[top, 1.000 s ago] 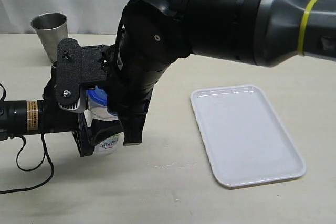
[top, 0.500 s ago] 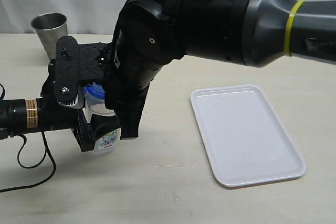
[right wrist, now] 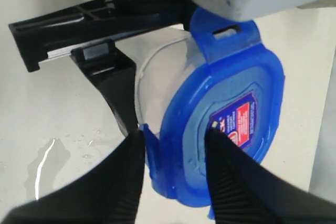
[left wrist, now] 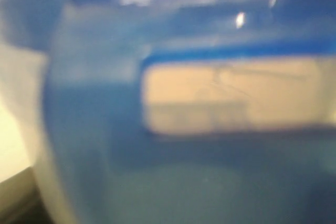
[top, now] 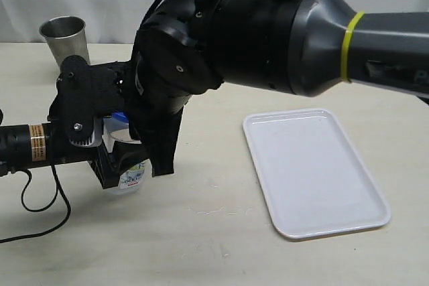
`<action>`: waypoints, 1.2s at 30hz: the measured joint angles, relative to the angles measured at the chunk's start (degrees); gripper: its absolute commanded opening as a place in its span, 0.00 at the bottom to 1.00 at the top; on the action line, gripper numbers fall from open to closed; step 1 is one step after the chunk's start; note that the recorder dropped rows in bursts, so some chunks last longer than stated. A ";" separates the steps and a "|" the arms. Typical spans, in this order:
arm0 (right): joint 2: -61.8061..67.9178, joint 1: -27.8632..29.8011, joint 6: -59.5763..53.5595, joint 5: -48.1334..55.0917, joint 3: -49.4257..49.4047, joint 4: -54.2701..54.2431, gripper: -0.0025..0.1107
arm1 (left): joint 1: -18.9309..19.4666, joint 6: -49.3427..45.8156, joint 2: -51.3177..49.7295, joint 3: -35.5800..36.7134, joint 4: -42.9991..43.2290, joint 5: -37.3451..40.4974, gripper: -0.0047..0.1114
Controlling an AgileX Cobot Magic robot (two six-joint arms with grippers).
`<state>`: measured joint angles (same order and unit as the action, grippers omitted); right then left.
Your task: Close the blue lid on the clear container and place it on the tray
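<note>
- We are finding the tray (top: pixel 315 172) lying flat on the table (top: pixel 214 246), and we are placing everything else against it.
- The clear container (top: pixel 132 177) is sitting well apart from the tray, off its left long edge as the exterior view shows it. We cannot tell whether its base is resting on the table.
- The left gripper (top: pixel 124 165) is reaching in from the side farthest from the tray. It is clamping the clear container between its black fingers.
- The blue lid (right wrist: pixel 226 108) is sitting on the container's mouth, sticker outward. We cannot tell whether its flaps are snapped down.
- The right gripper (right wrist: pixel 173 137) is hanging over the lid, its arm coming in from the tray's side.
- Its fingers (right wrist: pixel 118 182) are standing apart with the lid's edge between them. We cannot tell whether they are squeezing that edge or merely flanking it.
- The left wrist view is giving us only a blurred blue flap with a slot, close against the lens.
- A steel cup (top: pixel 64 35) is standing upright farther from the tray than the container, toward the table's back.
</note>
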<state>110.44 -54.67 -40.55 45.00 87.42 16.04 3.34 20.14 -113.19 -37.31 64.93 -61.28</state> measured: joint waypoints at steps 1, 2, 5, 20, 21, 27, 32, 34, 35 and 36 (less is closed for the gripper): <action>0.03 -0.17 0.55 0.00 0.00 0.65 0.33 | 0.00 0.13 0.00 0.00 0.00 0.00 0.04; 0.12 -0.30 0.82 0.12 0.00 1.19 0.33 | 0.00 0.13 0.00 0.00 0.00 0.00 0.04; 0.45 -0.65 1.07 0.12 0.00 2.11 0.33 | 0.02 0.21 0.00 0.00 0.11 0.00 0.04; 1.23 -0.76 -4.69 -3.67 0.00 2.12 0.24 | 0.84 0.49 0.24 0.00 -0.21 0.54 0.04; 1.48 -0.76 -4.95 -4.36 0.00 2.50 0.24 | 0.84 0.49 0.24 0.00 -0.42 0.76 0.04; 1.32 -0.76 -5.21 -10.34 -2.84 3.27 0.18 | 1.29 0.49 0.24 0.00 -1.05 0.95 0.04; 0.78 -0.63 -5.21 -14.75 -5.52 3.53 0.13 | 1.29 0.49 0.24 0.00 -1.45 1.22 0.04; 0.33 -0.63 -5.21 -15.22 -5.92 3.53 0.11 | 1.29 0.38 0.24 0.00 -1.45 1.22 0.04; 0.33 -0.63 -5.21 -15.25 -6.00 3.53 0.11 | 1.29 0.16 0.24 0.00 -1.34 1.22 0.04; 0.33 -0.63 -5.21 -15.25 -6.00 3.53 0.11 | 1.29 0.16 0.24 0.00 -1.34 1.22 0.04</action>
<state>110.76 -55.30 -45.77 29.75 81.42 19.57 4.63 20.31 -112.95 -37.31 63.59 -60.05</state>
